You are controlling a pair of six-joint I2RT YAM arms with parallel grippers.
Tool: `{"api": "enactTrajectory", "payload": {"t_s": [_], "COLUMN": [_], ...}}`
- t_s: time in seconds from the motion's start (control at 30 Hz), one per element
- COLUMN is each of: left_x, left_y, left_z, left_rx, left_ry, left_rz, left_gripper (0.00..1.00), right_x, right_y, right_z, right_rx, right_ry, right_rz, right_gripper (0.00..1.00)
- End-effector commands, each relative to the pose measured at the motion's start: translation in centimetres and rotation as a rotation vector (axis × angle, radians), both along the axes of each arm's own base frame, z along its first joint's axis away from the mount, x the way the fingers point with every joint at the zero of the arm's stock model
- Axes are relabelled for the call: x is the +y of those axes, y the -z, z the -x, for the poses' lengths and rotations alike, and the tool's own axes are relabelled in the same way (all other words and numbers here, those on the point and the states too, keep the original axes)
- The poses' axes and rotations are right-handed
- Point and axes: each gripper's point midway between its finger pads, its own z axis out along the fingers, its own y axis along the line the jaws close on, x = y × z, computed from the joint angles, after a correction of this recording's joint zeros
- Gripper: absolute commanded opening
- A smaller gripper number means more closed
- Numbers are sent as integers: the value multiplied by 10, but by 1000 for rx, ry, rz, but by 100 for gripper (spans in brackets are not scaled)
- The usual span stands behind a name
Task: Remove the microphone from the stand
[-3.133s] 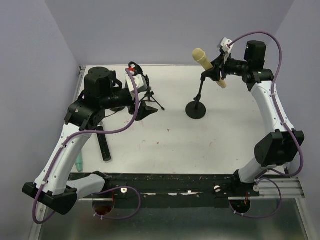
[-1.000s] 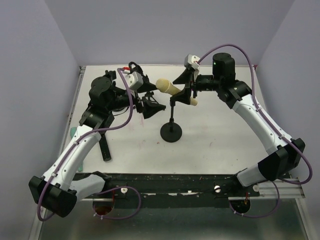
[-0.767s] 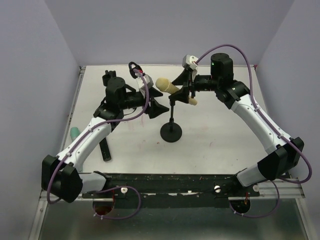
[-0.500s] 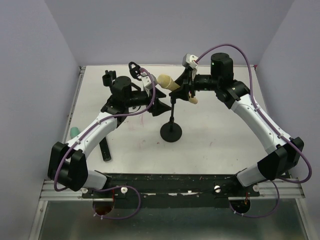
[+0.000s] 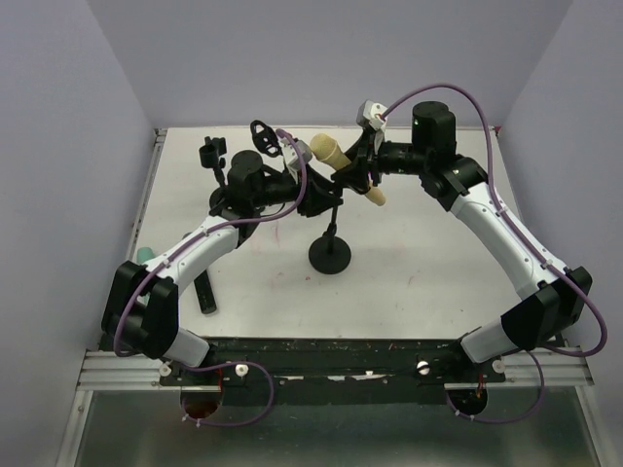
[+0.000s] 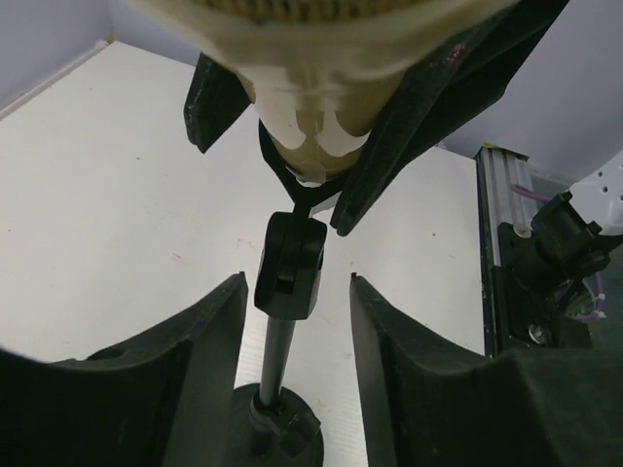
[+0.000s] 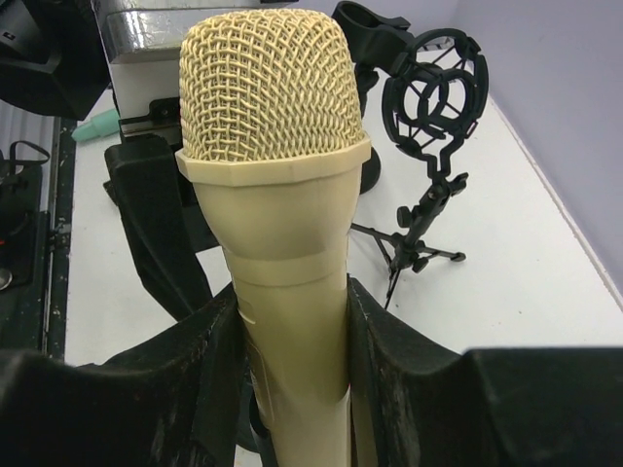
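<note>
The cream microphone (image 5: 334, 154) sits tilted in the clip of the black stand (image 5: 330, 255), which rests on the white table. My right gripper (image 5: 357, 175) is shut on the microphone's body; in the right wrist view both fingers press its sides (image 7: 292, 292) below the mesh head (image 7: 273, 88). My left gripper (image 5: 319, 199) reaches in from the left at the stand's pole. In the left wrist view the pole's swivel joint (image 6: 290, 265) stands between the two fingers, with a narrow gap on each side, so the left gripper (image 6: 297, 282) is open around it. The microphone (image 6: 321, 58) looms above.
A small tripod with a round shock mount (image 5: 263, 131) stands at the back, behind the left arm, also in the right wrist view (image 7: 433, 97). A black bar (image 5: 202, 287) and a teal object (image 5: 144, 255) lie on the table's left side.
The left arm has swung right to the stand and its jaws have narrowed around the pole. The right jaws have stayed closed on the microphone, which has moved left with the stand.
</note>
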Motion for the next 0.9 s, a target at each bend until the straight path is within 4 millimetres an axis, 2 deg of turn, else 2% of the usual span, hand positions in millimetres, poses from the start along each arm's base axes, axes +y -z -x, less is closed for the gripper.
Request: {"api": "enactTrajectory", "payload": {"t_s": [0.0,0.13,0.2,0.3,0.4,0.43,0.47,0.67,0.87], "left_x": [-6,-7,-8,-9,-8,-8,-8,-6,-3], "left_y": [6,11,13,14,19,21,23,47,66], "left_z": [11,17,19,21,20,20,19,20,20], "left_rx": [-2,12,14,10,7,0,-4,-4,-28], "left_ry": [61,91,104,121,126,124,116,109,100], "left_rz": [21,33,40,45,31,24,18,-35,-102], "left_gripper": [51,41,30,18,0,0,0,0,0], "right_x": [2,3,3,4,4,4,2,-10,-33], "right_y": [-14,-17,-18,-18,-23,-28,-32,-84,-154], "right_z": [-7,-12,-14,-17,-19,-22,-25,-42,-57], "right_rx": [-8,12,10,14,7,-6,-16,-105,-251], "right_ry": [42,62,65,66,71,84,107,221,336], "right_rz": [-19,-25,-21,-16,-16,-17,-19,-91,-222], "right_gripper": [29,20,15,13,5,1,1,1,1]}}
